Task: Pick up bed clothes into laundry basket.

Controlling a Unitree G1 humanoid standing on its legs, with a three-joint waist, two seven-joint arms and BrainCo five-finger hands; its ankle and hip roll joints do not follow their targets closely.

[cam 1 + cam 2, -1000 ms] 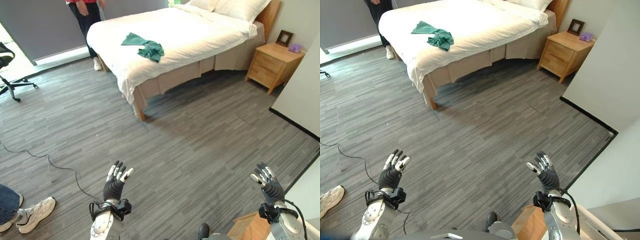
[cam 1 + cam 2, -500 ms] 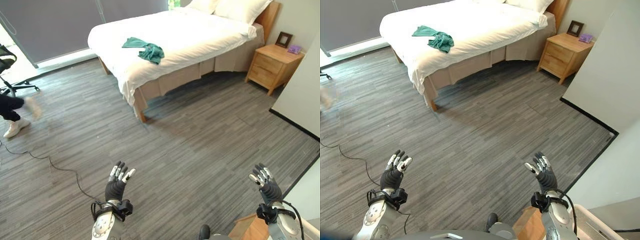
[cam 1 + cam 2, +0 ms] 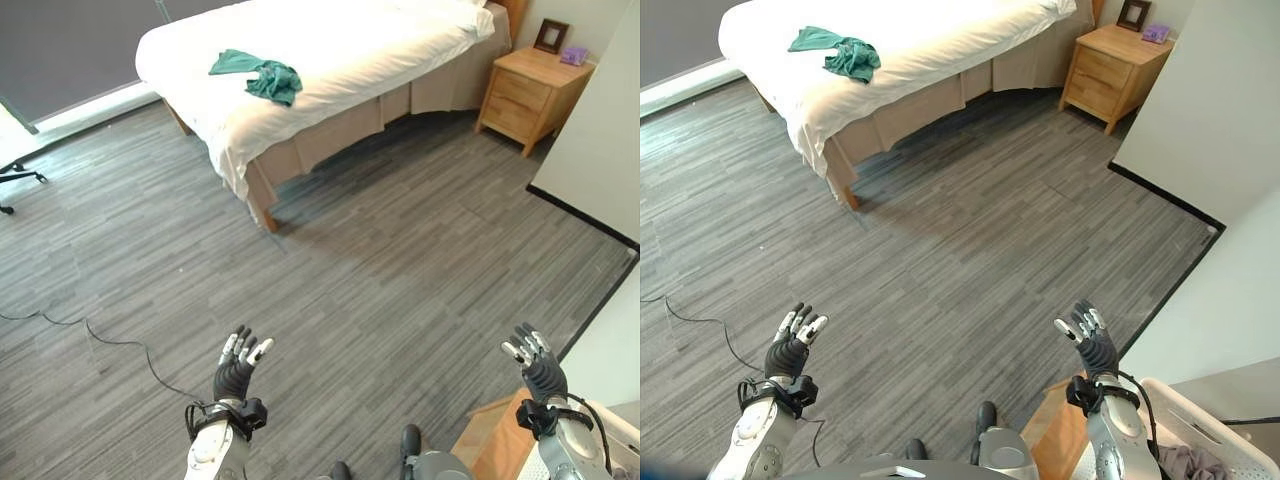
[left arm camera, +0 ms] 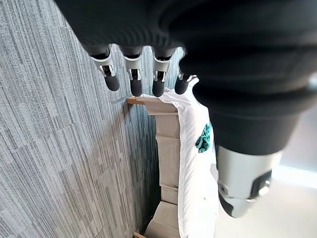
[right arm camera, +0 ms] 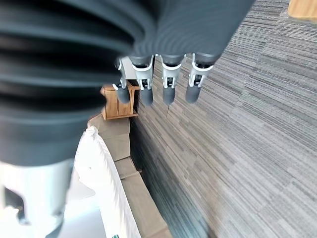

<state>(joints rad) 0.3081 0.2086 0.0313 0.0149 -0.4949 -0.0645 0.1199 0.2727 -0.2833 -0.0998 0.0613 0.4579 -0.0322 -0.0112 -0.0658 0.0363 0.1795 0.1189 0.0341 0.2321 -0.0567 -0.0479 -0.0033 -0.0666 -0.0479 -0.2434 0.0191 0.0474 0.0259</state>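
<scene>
Both hands, left hand (image 3: 236,375) and right hand (image 3: 539,372), hover spread and empty; green clothes (image 3: 258,76) lie crumpled across bed (image 3: 350,50).

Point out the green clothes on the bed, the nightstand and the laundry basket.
green clothes (image 3: 258,77), left eye view, middle of the crumpled heap.
nightstand (image 3: 527,95), left eye view, its drawer front.
laundry basket (image 3: 1173,404), right eye view, its white rim.

Crumpled green cloth garment (image 3: 258,77) on smooth white bed linen (image 3: 350,50); matt grey wood-grain floor (image 3: 400,270); wooden nightstand (image 3: 528,95).
</scene>
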